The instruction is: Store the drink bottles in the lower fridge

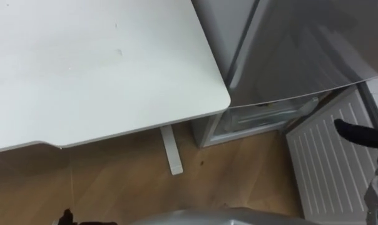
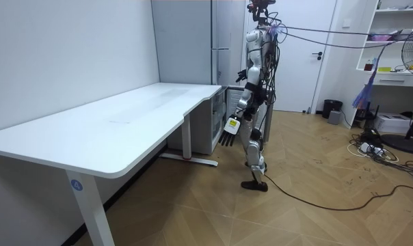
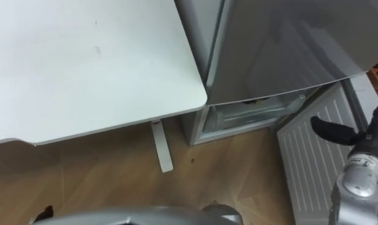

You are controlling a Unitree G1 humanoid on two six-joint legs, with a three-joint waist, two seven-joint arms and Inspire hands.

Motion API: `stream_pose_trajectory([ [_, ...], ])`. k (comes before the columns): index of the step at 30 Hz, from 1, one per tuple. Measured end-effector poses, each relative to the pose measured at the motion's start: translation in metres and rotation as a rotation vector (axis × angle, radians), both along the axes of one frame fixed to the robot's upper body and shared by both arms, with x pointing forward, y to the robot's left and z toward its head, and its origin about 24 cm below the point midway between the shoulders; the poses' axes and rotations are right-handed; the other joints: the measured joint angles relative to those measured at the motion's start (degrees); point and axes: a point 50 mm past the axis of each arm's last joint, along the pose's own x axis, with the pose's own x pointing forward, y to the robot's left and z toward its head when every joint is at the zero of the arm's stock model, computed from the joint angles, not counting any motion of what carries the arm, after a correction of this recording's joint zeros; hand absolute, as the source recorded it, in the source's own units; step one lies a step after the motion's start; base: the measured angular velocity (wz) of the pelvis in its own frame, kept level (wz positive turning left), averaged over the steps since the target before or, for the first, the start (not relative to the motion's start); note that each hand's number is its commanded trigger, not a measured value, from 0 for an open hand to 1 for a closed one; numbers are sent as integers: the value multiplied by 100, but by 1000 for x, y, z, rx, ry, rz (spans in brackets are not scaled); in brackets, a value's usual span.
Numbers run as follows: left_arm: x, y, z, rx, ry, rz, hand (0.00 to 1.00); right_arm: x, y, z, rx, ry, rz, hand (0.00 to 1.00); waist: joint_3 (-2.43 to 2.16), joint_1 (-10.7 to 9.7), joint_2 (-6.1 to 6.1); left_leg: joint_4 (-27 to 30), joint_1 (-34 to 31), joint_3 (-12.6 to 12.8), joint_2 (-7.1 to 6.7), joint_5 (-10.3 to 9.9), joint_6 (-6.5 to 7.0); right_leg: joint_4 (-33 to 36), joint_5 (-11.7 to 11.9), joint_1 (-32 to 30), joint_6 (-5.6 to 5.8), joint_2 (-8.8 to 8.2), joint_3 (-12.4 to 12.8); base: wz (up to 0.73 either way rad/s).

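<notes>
Standing: robot at the fridge [image 1: 289, 50], beside the desk's [image 1: 82, 69] far corner
Lower fridge [image 1: 258, 119]: door [image 1: 330, 156] swung open over wood floor [image 1: 114, 175]
Right hand [image 1: 358, 132]: fingers straight, empty, above door
Left hand [image 2: 228, 134]: hanging, relaxed, empty

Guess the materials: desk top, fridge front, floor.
White flat desk top: likely laminate board, matt, smooth, faint scuffs. Tall grey fridge front: probably painted or brushed sheet metal, soft sheen with reflections. Brown plank floor: wood or wood-look laminate, grain and board seams visible.
</notes>
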Motion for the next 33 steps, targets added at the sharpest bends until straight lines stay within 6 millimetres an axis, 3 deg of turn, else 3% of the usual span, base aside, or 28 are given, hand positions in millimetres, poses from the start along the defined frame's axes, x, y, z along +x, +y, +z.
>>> stream_pose_trajectory([
  [4, -10, 5, 2, 12, 13, 32, 0, -3, -23, 16, -33, -51, -80, 0, 23, -50, -27, 9, 28, -10, 1, 0, 1, -4, 0, 39, 0, 1, -6, 2],
  [8, -22, 14, 6, 37, 27, 84, 0, -12, -49, 36, -87, -109, -195, 0, 19, -77, -76, 6, 43, -17, 6, 4, 3, -15, -4, 70, 3, 4, -25, 1],
  [14, -26, 27, 13, 75, 18, 128, 0, -33, -68, 22, -24, -57, -364, 0, 29, -72, -278, 7, -5, -57, 9, 12, 7, -84, -1, 89, 5, 3, -84, 5],
  [18, -29, 33, 16, 84, 22, 138, 0, -40, -81, 19, 24, -47, -450, 0, -1, -149, -311, -9, -69, -159, -2, 11, 8, -94, 1, 68, 7, 1, -145, 9],
  [20, -33, 36, 18, 92, 25, 156, 0, -42, -93, 25, 32, -66, -502, 0, -45, -216, -295, -4, -103, -205, 3, 11, 8, -91, 1, 58, 6, 2, -191, 12],
  [24, -39, 44, 23, 130, 27, 180, 0, -61, -122, 36, 44, -85, -668, 0, -41, -261, -291, 19, -194, -351, 4, 12, 7, -100, 1, 62, 6, -6, -331, 18],
  [27, -38, 48, 25, 144, 22, 173, 0, -76, -128, 26, 88, -30, -747, 0, -40, -236, -306, 25, -208, -434, 8, 20, -5, -99, 0, 89, 6, -8, -430, 17],
  [33, -35, 48, 25, 130, 11, 163, 0, -100, -117, -6, 215, 107, -852, 0, -32, -203, -297, 203, -357, -560, 7, 15, -8, -102, 0, 91, 5, -13, -487, 11],
])
